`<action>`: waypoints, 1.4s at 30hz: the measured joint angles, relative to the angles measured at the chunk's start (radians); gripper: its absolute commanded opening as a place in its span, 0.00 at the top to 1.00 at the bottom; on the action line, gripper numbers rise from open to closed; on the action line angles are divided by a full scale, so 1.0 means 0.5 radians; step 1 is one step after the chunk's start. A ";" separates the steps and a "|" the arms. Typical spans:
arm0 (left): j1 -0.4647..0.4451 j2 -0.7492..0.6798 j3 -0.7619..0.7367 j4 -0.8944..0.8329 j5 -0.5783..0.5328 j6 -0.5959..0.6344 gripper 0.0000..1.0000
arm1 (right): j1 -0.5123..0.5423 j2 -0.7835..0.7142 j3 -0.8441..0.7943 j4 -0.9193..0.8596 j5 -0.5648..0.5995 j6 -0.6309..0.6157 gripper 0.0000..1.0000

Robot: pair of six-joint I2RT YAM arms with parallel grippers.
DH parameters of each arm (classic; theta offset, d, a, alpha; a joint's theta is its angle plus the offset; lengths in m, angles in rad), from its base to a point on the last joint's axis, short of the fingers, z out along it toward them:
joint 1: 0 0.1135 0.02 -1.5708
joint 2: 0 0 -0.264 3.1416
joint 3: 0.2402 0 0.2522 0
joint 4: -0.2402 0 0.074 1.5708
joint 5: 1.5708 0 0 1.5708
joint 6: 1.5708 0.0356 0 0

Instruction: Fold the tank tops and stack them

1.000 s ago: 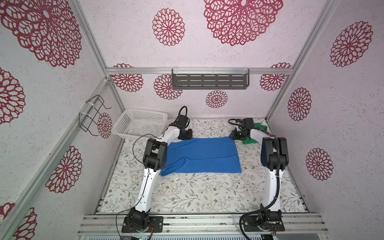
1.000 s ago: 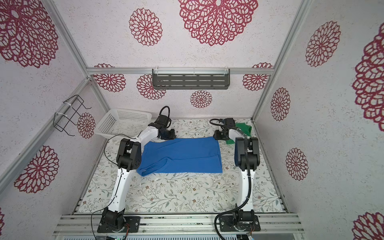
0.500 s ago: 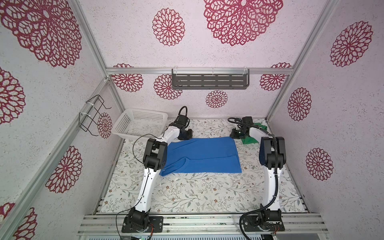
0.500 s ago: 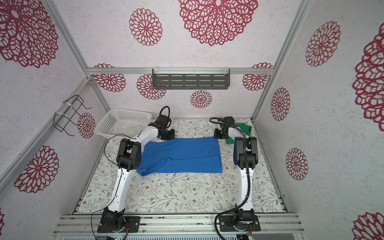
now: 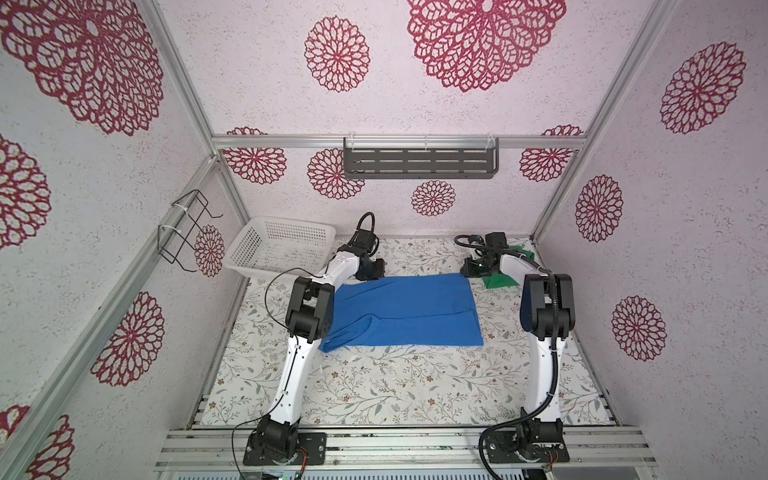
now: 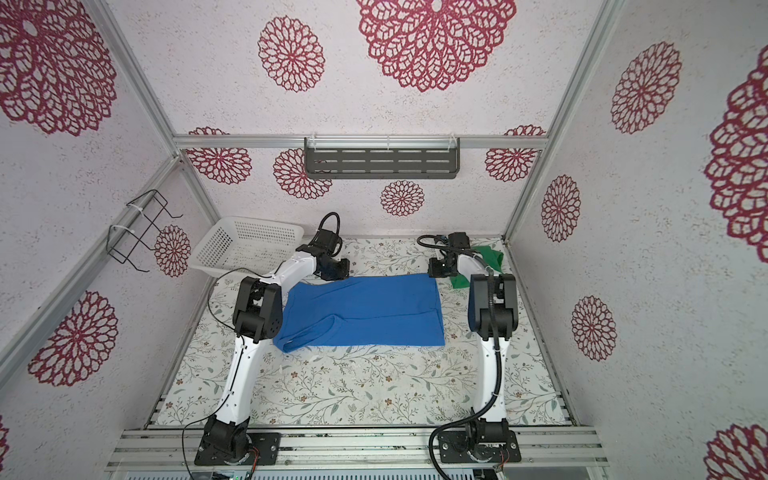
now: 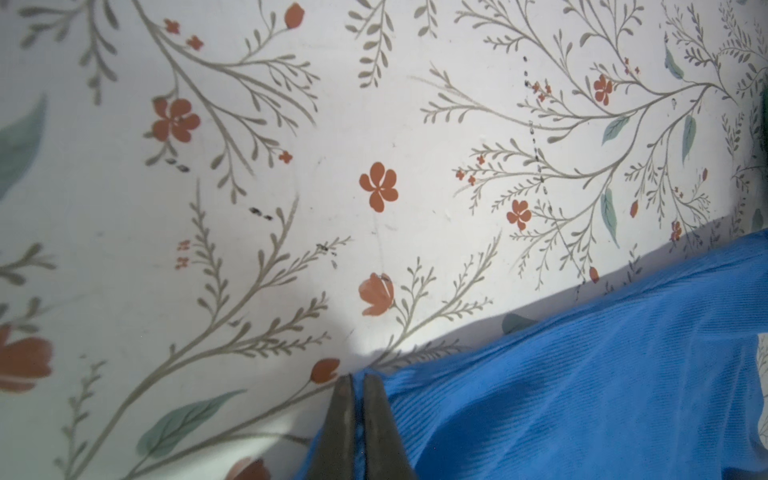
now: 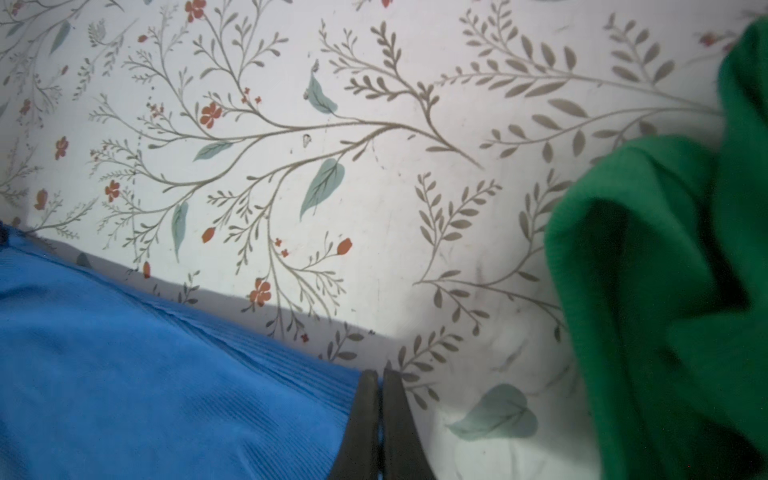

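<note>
A royal blue tank top [image 5: 405, 309] [image 6: 365, 309] lies spread flat on the flowered table in both top views. My left gripper [image 7: 358, 380] is shut on its far left corner, with blue cloth [image 7: 582, 395] pinched between the fingertips. At the far right corner my right gripper [image 8: 380, 374] is shut on the same blue tank top [image 8: 145, 374]. Both grippers sit low at the cloth's far edge [image 5: 370, 272] [image 5: 473, 270]. A bright green tank top [image 5: 505, 280] [image 8: 673, 270] lies bunched at the back right, partly hidden behind the right arm.
A white perforated basket [image 5: 282, 249] [image 6: 245, 245] stands tilted at the back left corner. A grey slotted shelf [image 5: 419, 160] hangs on the back wall, and a black wire rack [image 5: 187, 228] is fixed to the left wall. Bare flowered table [image 5: 395, 386] lies in front of the blue top.
Both grippers have closed on the far corners of the blue tank top. The right wrist shifted slightly toward the back; the cloth lies much as before.
</note>
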 measured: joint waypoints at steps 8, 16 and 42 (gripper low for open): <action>-0.001 -0.214 -0.192 0.040 -0.007 0.006 1.00 | 0.000 -0.264 -0.230 0.101 -0.002 -0.090 1.00; -0.002 -0.423 -0.446 0.134 -0.023 0.013 1.00 | 0.001 -0.488 -0.562 0.214 -0.020 -0.212 1.00; -0.266 -1.290 -1.628 0.522 -0.313 -0.057 1.00 | 0.001 -1.218 -1.479 0.312 0.000 -0.323 1.00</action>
